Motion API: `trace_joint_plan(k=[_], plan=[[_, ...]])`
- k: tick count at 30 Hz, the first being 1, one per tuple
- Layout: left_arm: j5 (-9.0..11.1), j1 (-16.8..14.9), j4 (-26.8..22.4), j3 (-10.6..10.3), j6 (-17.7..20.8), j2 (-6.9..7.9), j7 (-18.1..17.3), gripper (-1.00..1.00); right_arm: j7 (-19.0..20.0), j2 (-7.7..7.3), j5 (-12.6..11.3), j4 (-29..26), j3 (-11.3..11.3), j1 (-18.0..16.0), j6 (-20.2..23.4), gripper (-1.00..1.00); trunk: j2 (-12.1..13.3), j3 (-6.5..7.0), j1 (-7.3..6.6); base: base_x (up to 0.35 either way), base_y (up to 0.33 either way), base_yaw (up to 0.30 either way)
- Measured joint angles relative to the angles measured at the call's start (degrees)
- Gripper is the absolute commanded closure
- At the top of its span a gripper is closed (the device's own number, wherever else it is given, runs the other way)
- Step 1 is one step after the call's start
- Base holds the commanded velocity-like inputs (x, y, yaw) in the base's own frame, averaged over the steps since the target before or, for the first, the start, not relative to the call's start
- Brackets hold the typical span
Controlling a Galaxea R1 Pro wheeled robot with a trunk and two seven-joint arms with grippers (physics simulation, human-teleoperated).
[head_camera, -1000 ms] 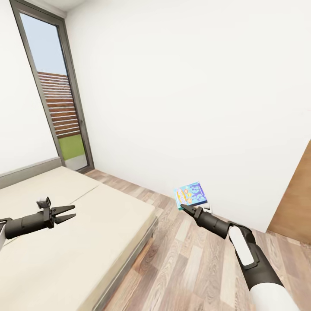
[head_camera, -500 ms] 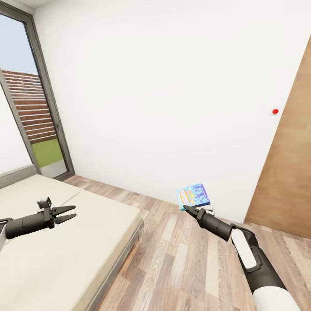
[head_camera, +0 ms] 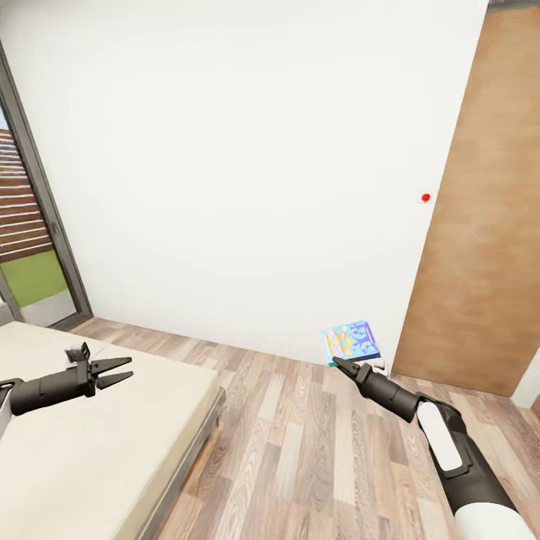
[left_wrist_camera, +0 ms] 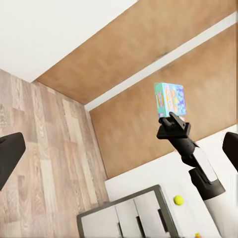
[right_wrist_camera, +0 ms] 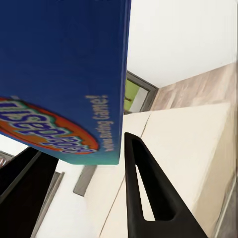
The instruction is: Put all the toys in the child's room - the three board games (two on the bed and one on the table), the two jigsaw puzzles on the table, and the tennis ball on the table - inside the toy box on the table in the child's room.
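My right gripper [head_camera: 341,364] is shut on a blue board game [head_camera: 351,341] with cartoon print, held upright in the air over the wooden floor. The same board game [left_wrist_camera: 170,99] shows in the left wrist view, pinched from below by the right gripper [left_wrist_camera: 173,124]. Its blue face [right_wrist_camera: 64,74] looms close in the right wrist view, between dark fingers [right_wrist_camera: 144,193]. My left gripper [head_camera: 120,370] hangs open and empty over the beige bed [head_camera: 82,442]. A small yellow-green tennis ball [left_wrist_camera: 178,200] lies on a pale surface in the left wrist view.
A white wall [head_camera: 225,187] faces me, with a brown door [head_camera: 480,240] at the right and a window frame [head_camera: 30,210] at the left. Wooden floor [head_camera: 315,450] runs between the bed and the wall. A dark-grey cabinet [left_wrist_camera: 129,218] with white panels appears in the left wrist view.
The camera has turned to the right: the window slid off to the left and the brown door came further into view. Both arms keep their pose, the board game still held.
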Motion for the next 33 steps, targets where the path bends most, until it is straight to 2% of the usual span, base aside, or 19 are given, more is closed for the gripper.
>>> trace_joint_plan(k=[33], plan=[[-0.06, -0.03, -0.01, 0.18, 0.00, 0.16, 0.00, -1.00, 0.73, 0.07, 0.21, 0.04, -0.16, 0.00, -0.23, 1.00, 13.18, 7.35, -7.25, 0.000, 0.000, -0.269]])
